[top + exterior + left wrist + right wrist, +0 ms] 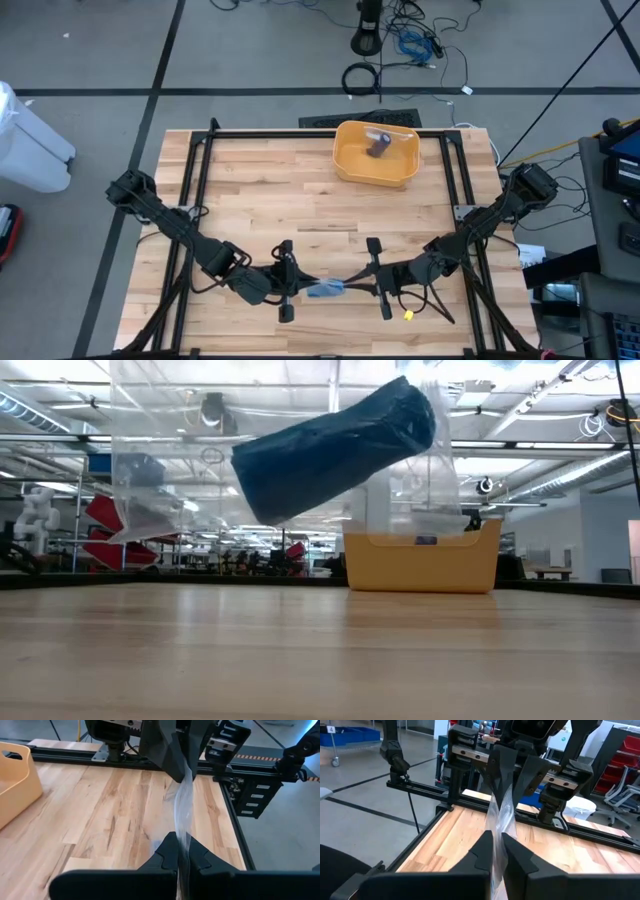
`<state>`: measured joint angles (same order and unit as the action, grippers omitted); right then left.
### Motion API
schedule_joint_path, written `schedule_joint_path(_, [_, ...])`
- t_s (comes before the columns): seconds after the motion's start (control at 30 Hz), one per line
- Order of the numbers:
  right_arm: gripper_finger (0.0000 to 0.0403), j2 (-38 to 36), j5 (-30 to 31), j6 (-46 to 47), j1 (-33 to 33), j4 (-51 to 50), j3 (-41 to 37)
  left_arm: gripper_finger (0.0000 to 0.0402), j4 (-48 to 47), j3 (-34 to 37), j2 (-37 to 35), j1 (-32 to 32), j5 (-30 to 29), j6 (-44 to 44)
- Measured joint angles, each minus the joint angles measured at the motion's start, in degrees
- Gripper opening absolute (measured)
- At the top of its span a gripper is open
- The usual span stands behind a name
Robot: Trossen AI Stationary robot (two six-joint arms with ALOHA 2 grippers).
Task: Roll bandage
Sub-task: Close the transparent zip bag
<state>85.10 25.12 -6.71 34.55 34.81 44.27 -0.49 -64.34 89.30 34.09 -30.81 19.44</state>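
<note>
Near the table point(300, 200) front edge, open wood beyond, left gripper point(290, 281) and right gripper point(377, 278) both clamped on a clear bag point(335, 287) holding a dark blue bandage roll point(335, 450), yellow bin point(376, 155) far side.

- A white tag on the blue bin point(342, 734), at about ten o'clock in the right wrist view, bears what looks like the numeral "4".
- No other text, label, brand or sign can be read in any view; the small dark patch on the yellow tub point(420, 565) is too small to make out.
</note>
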Motion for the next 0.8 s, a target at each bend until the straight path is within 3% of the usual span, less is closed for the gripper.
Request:
schedule_joint_path(0.13, [0.0033,0.00,0.01,-0.01,0.27,-0.20,0.00,0.0000,0.00,0.00,0.02,0.02,0.07,0.23])
schedule_joint_path(0.37, [0.0142,0.00,0.24,0.31,0.43,-0.75,0.00,0.0000,-0.02,0.00,0.00,0.02,0.56,1.14])
schedule_joint_path(0.47, [0.0168,0.00,0.26,0.45,0.39,-0.88,0.00,0.0000,-0.01,0.00,0.00,0.02,0.72,1.22])
schedule_joint_path(0.6, [0.0152,0.00,0.25,0.47,0.23,-0.89,0.00,0.0000,-0.02,0.00,0.00,0.02,0.72,1.29])
schedule_joint_path(0.8, [0.0062,0.00,0.53,0.47,-0.89,-0.87,0.00,0.0000,-0.04,0.00,0.00,0.02,0.72,2.66])
